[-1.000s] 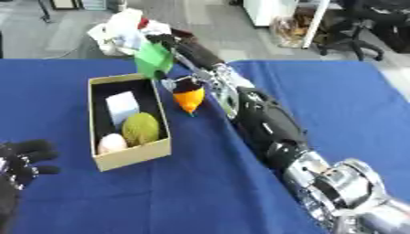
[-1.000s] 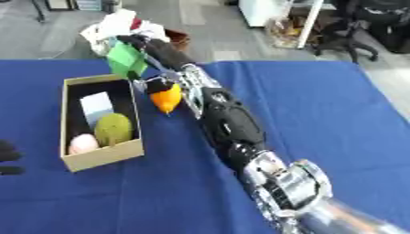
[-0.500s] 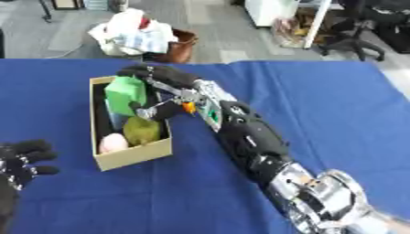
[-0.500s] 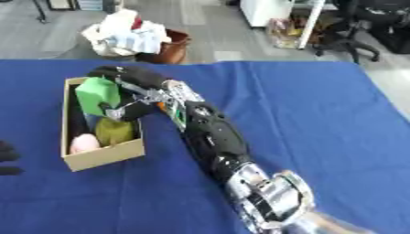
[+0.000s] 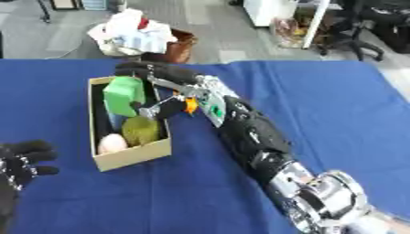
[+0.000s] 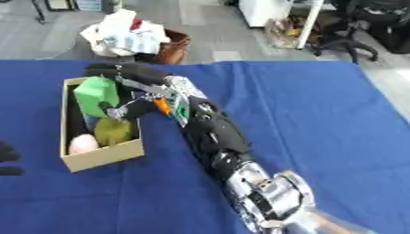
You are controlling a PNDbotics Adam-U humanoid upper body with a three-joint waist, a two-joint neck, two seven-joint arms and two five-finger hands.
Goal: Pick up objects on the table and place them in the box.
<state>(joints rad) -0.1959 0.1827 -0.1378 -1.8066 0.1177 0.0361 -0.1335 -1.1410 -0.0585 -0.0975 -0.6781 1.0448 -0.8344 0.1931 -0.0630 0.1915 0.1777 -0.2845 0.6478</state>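
Green block released into the open cardboard box by the right hand.

Reaching in from the lower right across the blue table (image 5: 336, 114), the right hand (image 5: 156, 87) is seen with its fingers and thumb open round the green block (image 5: 122, 95), which has been let go and sits tilted at the far end of the box (image 5: 132, 155), partly inside its walls. Whether the block touches the floor of the box cannot be told. Lying in the box nearer the camera are a yellow-green rounded fruit (image 5: 141, 129) and a pale egg-shaped object (image 5: 112, 143), just beside each other. An orange object (image 5: 191, 104) is partly hidden behind the wrist, outside the box wall. At the lower left corner, the left hand (image 5: 18, 165) rests idle, its fingers relaxed and slightly spread.
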